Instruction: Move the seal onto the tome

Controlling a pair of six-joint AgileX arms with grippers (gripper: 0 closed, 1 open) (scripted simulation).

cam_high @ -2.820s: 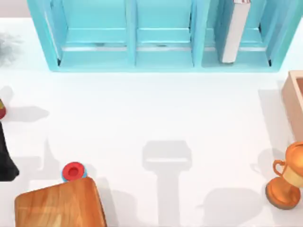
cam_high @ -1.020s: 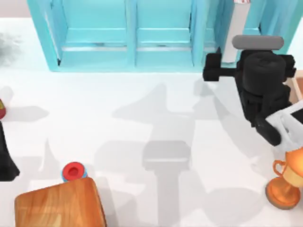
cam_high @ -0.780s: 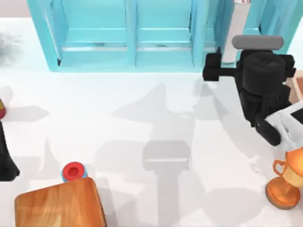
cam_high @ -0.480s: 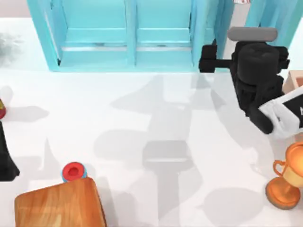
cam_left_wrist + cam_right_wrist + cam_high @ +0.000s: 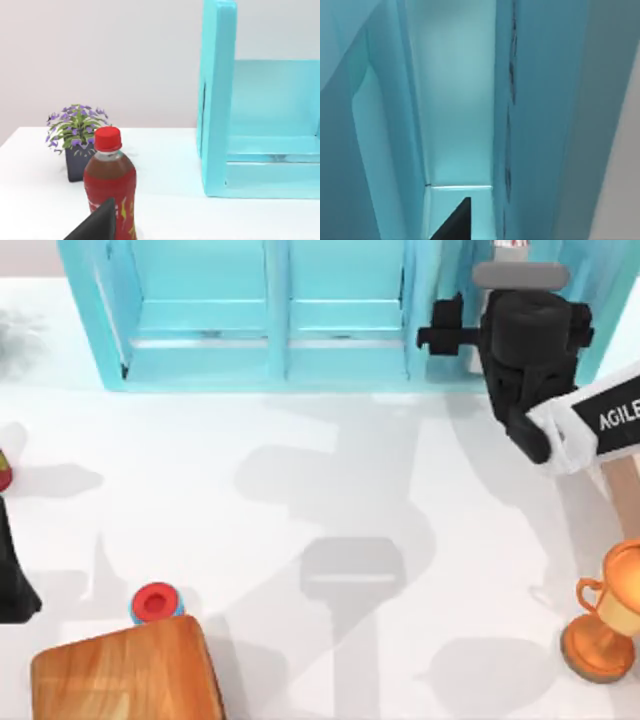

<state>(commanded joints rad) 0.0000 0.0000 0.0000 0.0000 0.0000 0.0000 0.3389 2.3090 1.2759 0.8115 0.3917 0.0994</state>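
Note:
The tome stands upright in the right compartment of the teal-blue shelf unit (image 5: 270,310). A sliver of its white page edges (image 5: 510,248) shows above my right arm (image 5: 530,350), which covers the rest. The right wrist hangs over that compartment at the table's far right. In the right wrist view one black fingertip (image 5: 456,222) points into a narrow teal slot, with a pale strip (image 5: 620,150) beside it. The seal is at the front left. My left arm (image 5: 12,580) stays parked at the left edge, and one of its fingertips (image 5: 97,225) shows beside a cola bottle (image 5: 110,185).
The red seal with a blue rim (image 5: 155,602) lies near a brown wooden board (image 5: 125,670) at the front left. An orange-gold trophy cup (image 5: 605,625) stands at the front right. A potted purple plant (image 5: 75,137) sits behind the bottle.
My right arm has come in from the right and moved toward the back, up to the shelf's right compartment, now covering the book. The left arm has not moved.

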